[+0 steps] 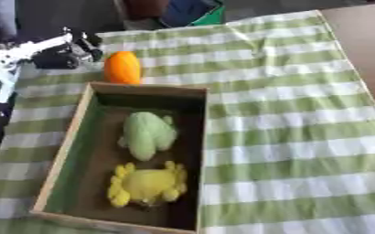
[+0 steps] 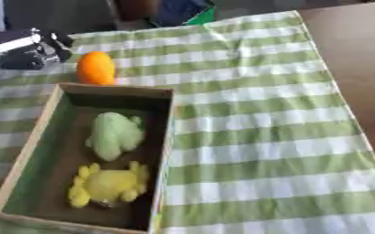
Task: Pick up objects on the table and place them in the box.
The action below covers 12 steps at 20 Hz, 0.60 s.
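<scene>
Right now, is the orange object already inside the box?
No: the orange object sits on the checked cloth just beyond the box, whose far wall lies between it and the two toys inside.

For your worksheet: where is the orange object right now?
The orange object stands on the checked cloth, just beyond the box's far wall, beside the left hand.

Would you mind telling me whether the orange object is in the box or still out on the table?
Out. The orange object sits on the checked cloth just beyond the box's far wall.
</scene>
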Each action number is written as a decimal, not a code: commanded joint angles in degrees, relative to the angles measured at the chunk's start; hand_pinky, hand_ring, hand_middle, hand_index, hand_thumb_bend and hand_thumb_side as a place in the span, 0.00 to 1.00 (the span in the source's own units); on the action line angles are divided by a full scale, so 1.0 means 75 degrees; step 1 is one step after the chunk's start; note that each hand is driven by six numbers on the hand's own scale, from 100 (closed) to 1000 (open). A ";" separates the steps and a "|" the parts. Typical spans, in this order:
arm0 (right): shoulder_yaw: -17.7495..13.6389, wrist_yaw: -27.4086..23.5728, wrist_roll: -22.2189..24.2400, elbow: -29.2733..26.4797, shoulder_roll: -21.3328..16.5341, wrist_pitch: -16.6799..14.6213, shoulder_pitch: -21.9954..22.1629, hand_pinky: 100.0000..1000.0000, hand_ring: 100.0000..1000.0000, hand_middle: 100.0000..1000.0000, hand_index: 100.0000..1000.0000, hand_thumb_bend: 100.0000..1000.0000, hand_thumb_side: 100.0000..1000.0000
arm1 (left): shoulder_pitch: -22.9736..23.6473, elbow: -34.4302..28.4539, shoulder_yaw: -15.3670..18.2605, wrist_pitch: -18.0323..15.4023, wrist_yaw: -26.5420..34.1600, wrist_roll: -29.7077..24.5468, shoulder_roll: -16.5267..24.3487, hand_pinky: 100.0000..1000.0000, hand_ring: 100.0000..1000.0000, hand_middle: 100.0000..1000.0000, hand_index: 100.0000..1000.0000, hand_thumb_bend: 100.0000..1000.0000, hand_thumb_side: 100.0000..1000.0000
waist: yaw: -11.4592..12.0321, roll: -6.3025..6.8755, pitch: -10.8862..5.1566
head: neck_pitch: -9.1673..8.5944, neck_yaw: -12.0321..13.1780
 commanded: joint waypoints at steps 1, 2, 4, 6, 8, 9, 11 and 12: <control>-0.0014 0.0022 0.0042 -0.0145 -0.0107 0.0002 -0.0093 0.70 0.69 0.52 0.82 0.00 0.83 | -0.0190 -0.0180 -0.0011 -0.0010 0.0003 -0.0096 0.0106 0.55 0.80 0.82 0.95 0.24 0.93 | -0.0020 -0.0017 -0.0126 | -0.0100 0.0098; -0.0018 0.0021 0.0046 -0.0145 -0.0103 0.0008 -0.0091 0.70 0.69 0.52 0.82 0.00 0.83 | -0.0188 -0.0187 -0.0023 -0.0031 -0.0029 -0.0108 0.0097 0.55 0.80 0.82 0.95 0.27 0.92 | -0.0028 -0.0010 -0.0119 | -0.0104 0.0112; -0.0013 0.0018 0.0065 -0.0145 -0.0094 0.0021 -0.0090 0.70 0.69 0.52 0.82 0.00 0.83 | -0.0188 -0.0192 -0.0034 -0.0065 -0.0115 -0.0101 0.0068 0.55 0.81 0.82 0.96 0.29 0.92 | -0.0043 0.0004 -0.0103 | -0.0118 0.0139; -0.0006 0.0017 0.0089 -0.0145 -0.0088 0.0036 -0.0096 0.70 0.69 0.52 0.82 0.00 0.83 | -0.0193 -0.0189 -0.0038 -0.0099 -0.0192 -0.0072 0.0033 0.55 0.81 0.82 0.95 0.29 0.92 | -0.0062 0.0021 -0.0086 | -0.0133 0.0158; -0.0002 0.0017 0.0110 -0.0145 -0.0084 0.0044 -0.0101 0.70 0.69 0.52 0.82 0.00 0.83 | -0.0201 -0.0180 -0.0033 -0.0113 -0.0254 -0.0027 -0.0003 0.55 0.81 0.82 0.95 0.29 0.93 | -0.0084 0.0039 -0.0068 | -0.0148 0.0174; -0.0002 0.0018 0.0119 -0.0145 -0.0081 0.0047 -0.0101 0.70 0.69 0.52 0.82 0.00 0.83 | -0.0202 -0.0167 -0.0031 -0.0106 -0.0292 -0.0004 -0.0014 0.55 0.81 0.82 0.95 0.29 0.93 | -0.0096 0.0049 -0.0058 | -0.0154 0.0181; -0.0005 0.0021 0.0133 -0.0145 -0.0078 0.0054 -0.0098 0.70 0.69 0.52 0.82 0.00 0.83 | -0.0192 -0.0136 -0.0029 -0.0081 -0.0411 0.0056 -0.0021 0.55 0.81 0.82 0.95 0.29 0.93 | -0.0109 0.0066 -0.0040 | -0.0170 0.0193; -0.0007 0.0023 0.0138 -0.0145 -0.0077 0.0059 -0.0094 0.70 0.69 0.52 0.82 0.00 0.83 | -0.0186 -0.0115 -0.0032 -0.0067 -0.0491 0.0095 -0.0019 0.55 0.81 0.82 0.95 0.29 0.93 | -0.0110 0.0072 -0.0034 | -0.0169 0.0196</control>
